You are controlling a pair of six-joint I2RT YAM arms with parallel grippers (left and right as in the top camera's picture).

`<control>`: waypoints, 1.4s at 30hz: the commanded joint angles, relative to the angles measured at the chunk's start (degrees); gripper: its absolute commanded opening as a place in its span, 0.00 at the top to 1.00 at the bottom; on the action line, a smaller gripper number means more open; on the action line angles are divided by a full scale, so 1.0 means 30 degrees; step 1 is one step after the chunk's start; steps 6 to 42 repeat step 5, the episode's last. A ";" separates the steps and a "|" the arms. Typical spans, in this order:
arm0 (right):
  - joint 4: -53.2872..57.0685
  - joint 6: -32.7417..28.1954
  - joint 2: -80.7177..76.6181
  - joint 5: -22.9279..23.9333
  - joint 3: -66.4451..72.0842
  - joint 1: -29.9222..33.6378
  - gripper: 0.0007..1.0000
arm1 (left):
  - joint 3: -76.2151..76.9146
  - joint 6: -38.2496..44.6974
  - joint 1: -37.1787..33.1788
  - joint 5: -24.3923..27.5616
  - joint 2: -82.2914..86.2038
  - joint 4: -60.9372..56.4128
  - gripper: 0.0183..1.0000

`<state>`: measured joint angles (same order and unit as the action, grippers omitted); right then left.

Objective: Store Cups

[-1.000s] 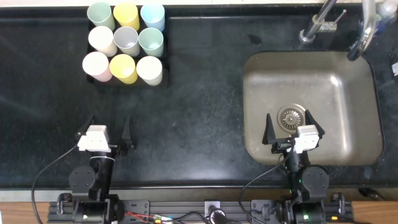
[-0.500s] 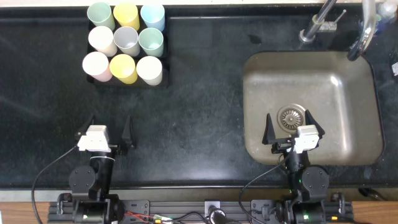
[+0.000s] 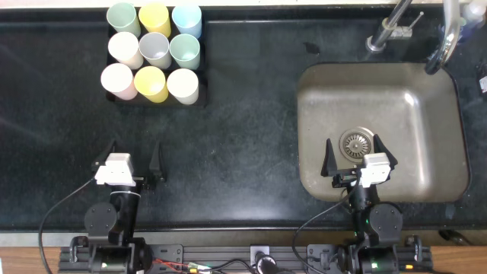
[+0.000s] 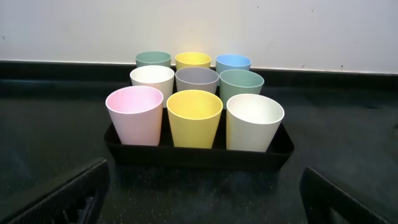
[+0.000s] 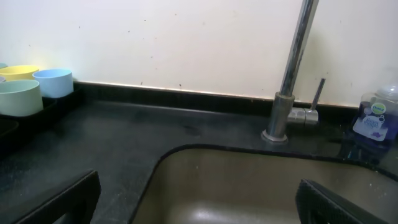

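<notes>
A black tray (image 3: 202,90) (image 4: 280,148) at the back left of the dark counter holds several pastel cups, all upright in three rows. The nearest row is a pink cup (image 3: 118,81) (image 4: 134,114), a yellow cup (image 3: 151,84) (image 4: 194,117) and a white cup (image 3: 183,85) (image 4: 254,122). My left gripper (image 3: 129,161) (image 4: 199,193) stands open near the counter's front edge, well short of the tray, with nothing between its fingers. My right gripper (image 3: 358,156) (image 5: 199,193) is open too, poised over the front of the sink (image 3: 426,144).
A steel faucet (image 3: 389,27) (image 5: 292,68) rises behind the sink, and a blue soap bottle (image 5: 376,119) stands to its right. The sink's drain (image 3: 356,142) lies just beyond my right gripper. Bare dark counter (image 3: 243,144) spreads between the tray and the sink.
</notes>
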<state>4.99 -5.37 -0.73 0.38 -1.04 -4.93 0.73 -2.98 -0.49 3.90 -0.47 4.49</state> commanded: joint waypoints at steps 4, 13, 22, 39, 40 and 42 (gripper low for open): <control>-0.0175 0.0015 0.0175 0.0080 0.0255 -0.0102 0.00 | -0.0102 -0.0015 -0.0066 -0.0036 0.0102 0.0000 0.00; -0.0175 0.0015 0.0175 0.0080 0.0255 -0.0102 0.00 | -0.0102 -0.0015 -0.0066 -0.0036 0.0102 0.0000 0.00; -0.0175 0.0015 0.0175 0.0080 0.0255 -0.0102 0.00 | -0.0102 -0.0015 -0.0066 -0.0036 0.0102 0.0000 0.00; -0.0175 0.0015 0.0175 0.0080 0.0255 -0.0102 0.00 | -0.0102 -0.0015 -0.0066 -0.0036 0.0102 0.0000 0.00; -0.0175 0.0015 0.0175 0.0080 0.0255 -0.0102 0.00 | -0.0102 -0.0015 -0.0066 -0.0036 0.0102 0.0000 0.00; -0.0175 0.0015 0.0175 0.0080 0.0255 -0.0102 0.00 | -0.0102 -0.0015 -0.0066 -0.0036 0.0102 0.0000 0.00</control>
